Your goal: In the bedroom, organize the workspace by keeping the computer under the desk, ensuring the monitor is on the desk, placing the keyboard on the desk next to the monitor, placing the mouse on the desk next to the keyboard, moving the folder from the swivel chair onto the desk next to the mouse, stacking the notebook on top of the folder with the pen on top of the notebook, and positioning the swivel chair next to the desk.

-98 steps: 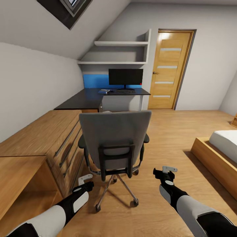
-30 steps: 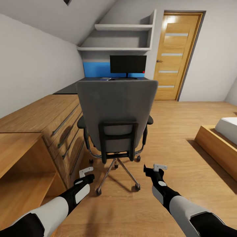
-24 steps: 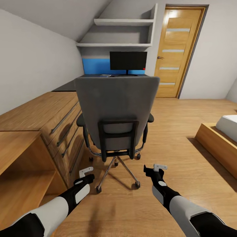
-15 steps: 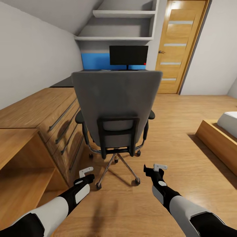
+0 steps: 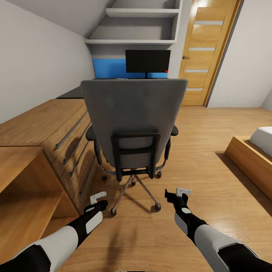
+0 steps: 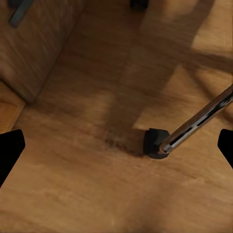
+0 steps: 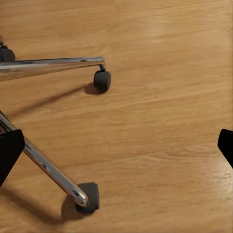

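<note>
The grey swivel chair [image 5: 134,113] stands in front of me with its back turned, hiding its seat and the folder. Beyond it the black monitor [image 5: 147,61] stands on the black desk [image 5: 71,92]. The chair back hides the keyboard, mouse, notebook, pen and computer. My left gripper [image 5: 99,200] hangs open low over the floor, beside the chair's left caster [image 6: 155,143]. My right gripper [image 5: 176,193] is open too, just right of the chrome legs [image 7: 53,167] and casters [image 7: 102,80]. Neither holds anything.
A wooden chest [image 5: 56,128] with long bar handles lines the left wall, with an open wooden unit [image 5: 22,196] nearer me. A bed frame [image 5: 249,162] sits at the right. A wooden door [image 5: 204,53] and wall shelves [image 5: 139,13] stand at the far end.
The camera has moved forward towards the chair, which now looks larger and covers more of the desk. Both arms keep the same pose with open grippers.
</note>
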